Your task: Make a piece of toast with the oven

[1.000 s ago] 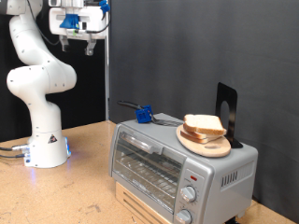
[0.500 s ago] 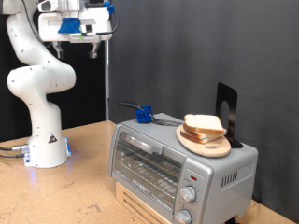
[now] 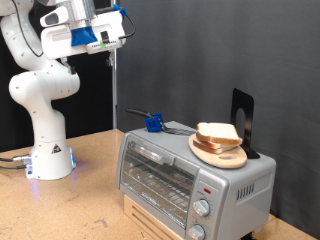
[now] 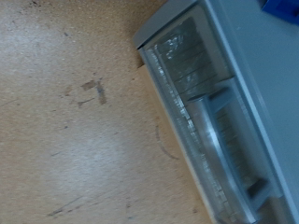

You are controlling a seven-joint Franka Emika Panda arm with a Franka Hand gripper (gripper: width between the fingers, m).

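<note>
The oven (image 3: 180, 180) stands on the wooden table at the exterior view's lower right, its glass door shut. Two pieces of toast (image 3: 218, 133) lie on a round wooden plate (image 3: 222, 155) on top of the oven. My gripper (image 3: 106, 48) hangs high at the exterior view's top left, far above and to the left of the oven, open and empty. The wrist view shows no fingers; it looks down on the oven's glass door (image 4: 192, 79) and bar handle (image 4: 224, 140). Two round knobs (image 3: 203, 209) sit on the oven's right panel.
A blue object (image 3: 153, 123) with a dark utensil lies on the oven's top at its left. A black stand (image 3: 243, 120) rises behind the plate. The oven rests on a pale wooden block (image 3: 150, 215). The arm's white base (image 3: 50, 160) stands on the table (image 4: 65, 131).
The hand has shifted slightly towards the exterior view's right and twisted about its own axis, its fingers pointing nearly straight down. Toast, plate and oven have not moved.
</note>
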